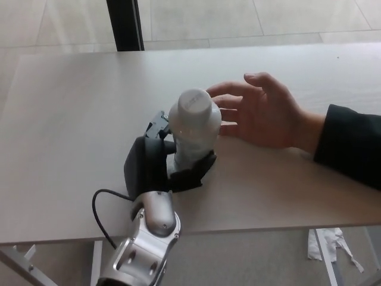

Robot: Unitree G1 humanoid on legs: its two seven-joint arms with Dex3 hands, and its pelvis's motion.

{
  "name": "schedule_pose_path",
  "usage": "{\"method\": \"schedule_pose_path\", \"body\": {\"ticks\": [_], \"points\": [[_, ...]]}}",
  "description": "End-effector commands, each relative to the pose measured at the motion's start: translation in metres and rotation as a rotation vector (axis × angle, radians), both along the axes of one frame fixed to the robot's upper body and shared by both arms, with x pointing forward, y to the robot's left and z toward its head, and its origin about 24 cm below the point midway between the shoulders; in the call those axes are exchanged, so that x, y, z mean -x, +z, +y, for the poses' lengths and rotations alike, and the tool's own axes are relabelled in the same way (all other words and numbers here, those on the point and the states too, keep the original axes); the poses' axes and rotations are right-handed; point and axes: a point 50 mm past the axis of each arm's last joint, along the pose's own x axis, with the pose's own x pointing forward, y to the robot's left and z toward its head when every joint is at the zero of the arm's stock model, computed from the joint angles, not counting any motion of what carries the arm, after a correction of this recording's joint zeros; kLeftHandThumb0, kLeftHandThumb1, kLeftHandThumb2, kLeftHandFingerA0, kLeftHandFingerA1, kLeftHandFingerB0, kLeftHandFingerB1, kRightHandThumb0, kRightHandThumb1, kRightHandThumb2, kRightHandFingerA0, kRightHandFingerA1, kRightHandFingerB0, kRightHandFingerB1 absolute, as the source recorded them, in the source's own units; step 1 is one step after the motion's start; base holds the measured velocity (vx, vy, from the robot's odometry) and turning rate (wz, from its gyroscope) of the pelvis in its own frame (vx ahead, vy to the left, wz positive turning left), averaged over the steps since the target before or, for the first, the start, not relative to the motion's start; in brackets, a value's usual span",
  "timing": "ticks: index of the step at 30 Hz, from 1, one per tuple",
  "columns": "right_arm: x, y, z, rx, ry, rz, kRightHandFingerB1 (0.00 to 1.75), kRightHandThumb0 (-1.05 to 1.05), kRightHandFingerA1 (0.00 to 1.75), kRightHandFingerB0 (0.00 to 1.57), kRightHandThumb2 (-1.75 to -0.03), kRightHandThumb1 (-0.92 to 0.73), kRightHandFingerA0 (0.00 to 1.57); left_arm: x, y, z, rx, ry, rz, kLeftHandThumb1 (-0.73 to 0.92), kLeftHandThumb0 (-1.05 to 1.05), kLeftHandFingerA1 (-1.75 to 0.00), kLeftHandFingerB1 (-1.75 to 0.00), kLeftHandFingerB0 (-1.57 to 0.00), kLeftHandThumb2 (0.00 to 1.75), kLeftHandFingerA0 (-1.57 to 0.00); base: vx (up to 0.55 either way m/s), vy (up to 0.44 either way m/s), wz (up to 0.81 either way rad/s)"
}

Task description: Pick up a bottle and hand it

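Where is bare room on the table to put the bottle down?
The table is bare left of the left hand, and along the far edge behind the person's hand. It is crowded in the middle, where the bottle sits in the left hand close to the person's hand.
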Motion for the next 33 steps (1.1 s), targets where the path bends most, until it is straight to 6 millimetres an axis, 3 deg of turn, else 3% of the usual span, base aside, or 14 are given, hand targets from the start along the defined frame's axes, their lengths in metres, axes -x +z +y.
{"method": "schedule_pose_path", "body": {"ticks": [1,2,3,6,7,10,11,12,13,24,30,31,32,33], "points": [[-0.003,0.005,-0.005,0.019,0.018,-0.015,0.56,-0.67,0.74,0.31,-0.59,-0.61,0.45,-0.030,0.052,-0.012,-0.014,-0.067,-0.178,0.54,-0.03,-1.71,-1.61,-0.79,1.26,-0.98,0.00,0.000,0.00],[-0.004,0.005,-0.005,0.033,0.018,-0.012,0.55,-0.65,0.74,0.32,-0.58,-0.62,0.46,-0.037,0.062,-0.019,-0.007,-0.087,-0.176,0.47,-0.02,-1.69,-1.58,-0.82,1.28,-0.95,0.00,0.000,0.00],[-0.004,0.005,-0.006,0.041,0.021,-0.009,0.59,-0.68,0.72,0.27,-0.92,-0.47,0.43,-0.042,0.071,-0.026,-0.006,-0.106,-0.173,0.46,-0.04,-1.64,-1.52,-0.86,1.27,-1.01,0.00,0.000,0.00],[-0.005,0.004,-0.006,0.042,0.034,-0.005,0.58,-0.66,0.71,0.26,-0.93,-0.47,0.43,-0.049,0.080,-0.034,-0.011,-0.129,-0.175,0.43,-0.03,-1.62,-1.50,-0.88,1.32,-1.00,0.00,0.000,0.00],[-0.006,0.005,-0.006,0.057,0.040,-0.008,0.56,-0.65,0.74,0.29,-0.59,-0.62,0.45,-0.053,0.082,-0.039,0.010,-0.140,-0.157,0.45,-0.09,-1.62,-1.49,-0.88,1.30,-1.00,0.00,0.000,0.00],[-0.008,0.006,-0.005,0.069,0.052,-0.002,0.56,-0.65,0.75,0.29,-0.60,-0.62,0.49,-0.058,0.083,-0.046,0.035,-0.132,-0.114,0.47,-0.12,-1.55,-1.43,-0.90,1.24,-0.99,0.00,0.000,0.00],[-0.009,0.005,-0.005,0.059,0.051,-0.006,0.61,-0.65,0.74,0.29,-0.93,-0.46,0.48,-0.060,0.083,-0.049,0.036,-0.132,-0.102,0.47,-0.11,-1.55,-1.42,-0.91,1.23,-0.99,0.00,0.000,0.00],[-0.011,0.005,-0.005,0.057,0.051,-0.013,0.61,-0.65,0.74,0.29,-0.93,-0.46,0.48,-0.061,0.083,-0.050,0.039,-0.131,-0.098,0.47,-0.11,-1.55,-1.42,-0.91,1.23,-0.99,0.00,0.000,0.00],[-0.012,0.004,-0.005,0.046,0.057,-0.016,0.58,-0.67,0.75,0.33,-0.60,-0.61,0.47,-0.062,0.082,-0.057,0.056,-0.151,-0.066,0.46,-0.11,-1.55,-1.43,-0.92,1.25,-1.02,0.00,0.000,0.00],[-0.024,0.001,0.003,0.017,0.077,-0.024,0.61,-0.71,0.76,0.38,-0.59,-0.60,0.51,-0.063,0.062,-0.081,-0.105,-0.195,0.047,0.73,-0.14,-1.75,-1.55,-0.69,0.81,-0.79,0.00,0.000,0.00],[-0.028,0.005,0.011,0.040,0.095,0.020,0.60,-0.69,0.75,0.36,-0.60,-0.61,0.47,-0.063,0.053,-0.082,-0.123,-0.146,0.099,0.69,-0.13,-1.75,-1.57,-0.70,0.80,-0.78,0.00,0.000,0.00],[-0.029,0.007,0.012,0.036,0.102,0.018,0.63,-0.68,0.73,0.34,-0.91,-0.45,0.46,-0.063,0.053,-0.084,-0.133,-0.141,0.094,0.70,-0.14,-1.70,-1.46,-0.73,0.76,-0.79,0.00,0.000,0.00],[-0.029,0.007,0.013,0.033,0.104,0.017,0.63,-0.68,0.73,0.34,-0.91,-0.45,0.46,-0.063,0.053,-0.084,-0.137,-0.140,0.091,0.70,-0.14,-1.70,-1.46,-0.73,0.76,-0.79,0.00,0.000,0.00],[-0.029,0.007,0.014,0.013,0.100,-0.005,0.58,-0.66,0.75,0.35,-0.59,-0.60,0.47,-0.062,0.055,-0.091,-0.157,-0.158,0.082,0.70,-0.24,-1.45,-1.03,-0.78,0.64,-0.82,0.00,0.000,0.00]]}}
